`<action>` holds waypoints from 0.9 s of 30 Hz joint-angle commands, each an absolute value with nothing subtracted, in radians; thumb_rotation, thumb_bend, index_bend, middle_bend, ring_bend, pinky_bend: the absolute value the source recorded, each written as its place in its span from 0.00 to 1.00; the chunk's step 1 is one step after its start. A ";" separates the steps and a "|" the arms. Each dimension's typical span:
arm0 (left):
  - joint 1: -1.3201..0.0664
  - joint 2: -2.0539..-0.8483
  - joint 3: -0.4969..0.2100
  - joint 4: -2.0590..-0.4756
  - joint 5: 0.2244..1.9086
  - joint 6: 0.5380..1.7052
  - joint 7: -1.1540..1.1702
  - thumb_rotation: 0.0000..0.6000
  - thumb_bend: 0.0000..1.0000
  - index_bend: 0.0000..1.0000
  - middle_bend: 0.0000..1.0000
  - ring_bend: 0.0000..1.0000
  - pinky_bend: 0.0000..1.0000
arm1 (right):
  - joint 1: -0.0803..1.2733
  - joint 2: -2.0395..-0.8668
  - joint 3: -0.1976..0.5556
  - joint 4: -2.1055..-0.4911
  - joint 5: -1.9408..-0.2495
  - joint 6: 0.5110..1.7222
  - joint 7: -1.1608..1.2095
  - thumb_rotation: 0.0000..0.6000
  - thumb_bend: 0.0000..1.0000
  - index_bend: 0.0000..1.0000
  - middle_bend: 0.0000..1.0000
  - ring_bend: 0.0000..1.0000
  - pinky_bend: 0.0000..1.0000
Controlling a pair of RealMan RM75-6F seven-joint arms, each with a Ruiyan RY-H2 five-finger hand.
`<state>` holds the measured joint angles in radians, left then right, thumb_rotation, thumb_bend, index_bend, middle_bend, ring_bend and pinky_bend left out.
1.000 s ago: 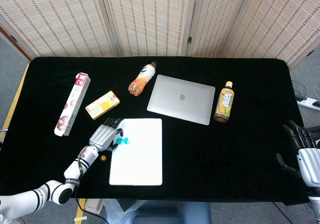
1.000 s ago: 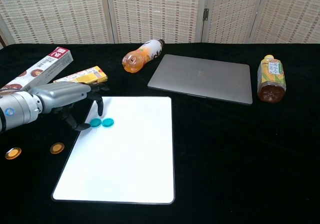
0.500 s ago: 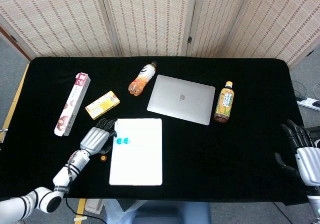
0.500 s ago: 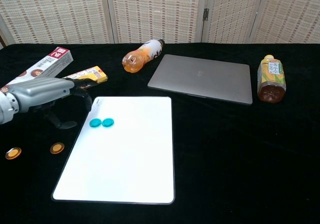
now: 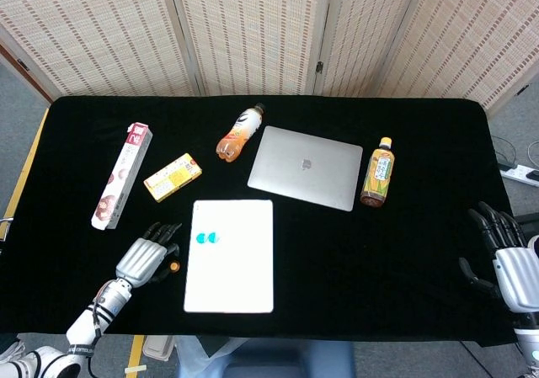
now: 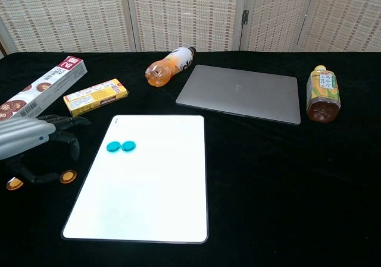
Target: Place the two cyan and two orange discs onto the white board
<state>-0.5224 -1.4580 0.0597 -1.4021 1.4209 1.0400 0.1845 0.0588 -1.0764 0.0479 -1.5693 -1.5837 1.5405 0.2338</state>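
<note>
Both the left hand and the right hand have silver-grey metal backs and black fingers, and the left forearm is white with black rings.

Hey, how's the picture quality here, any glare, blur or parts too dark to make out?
Head view: even light, sharp; the white board is bright and nearly featureless, yet the cyan discs read clearly. Chest view: sharp too, but the left hand is cut off by the frame edge, and its dark fingers blend into the black tablecloth, which swallows shadows. No glare on the laptop.
</note>
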 commanded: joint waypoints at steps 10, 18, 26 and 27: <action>-0.505 -1.499 0.063 -1.356 1.424 1.024 0.174 1.00 0.40 0.42 0.01 0.00 0.00 | 0.056 -1.074 0.047 -1.576 -1.581 1.543 0.228 1.00 0.43 0.00 0.00 0.00 0.00; -0.504 -1.510 0.054 -1.340 1.426 1.019 0.169 1.00 0.40 0.42 0.01 0.00 0.00 | 0.057 -1.073 0.047 -1.577 -1.579 1.541 0.225 1.00 0.43 0.00 0.00 0.00 0.00; -0.500 -1.528 0.047 -1.317 1.429 1.017 0.151 1.00 0.41 0.46 0.01 0.00 0.00 | 0.057 -1.074 0.047 -1.577 -1.578 1.541 0.226 1.00 0.43 0.00 0.00 0.00 0.00; -0.500 -1.530 0.047 -1.314 1.432 1.019 0.147 1.00 0.41 0.47 0.01 0.00 0.00 | 0.056 -1.074 0.047 -1.577 -1.578 1.541 0.226 1.00 0.43 0.00 0.00 0.00 0.00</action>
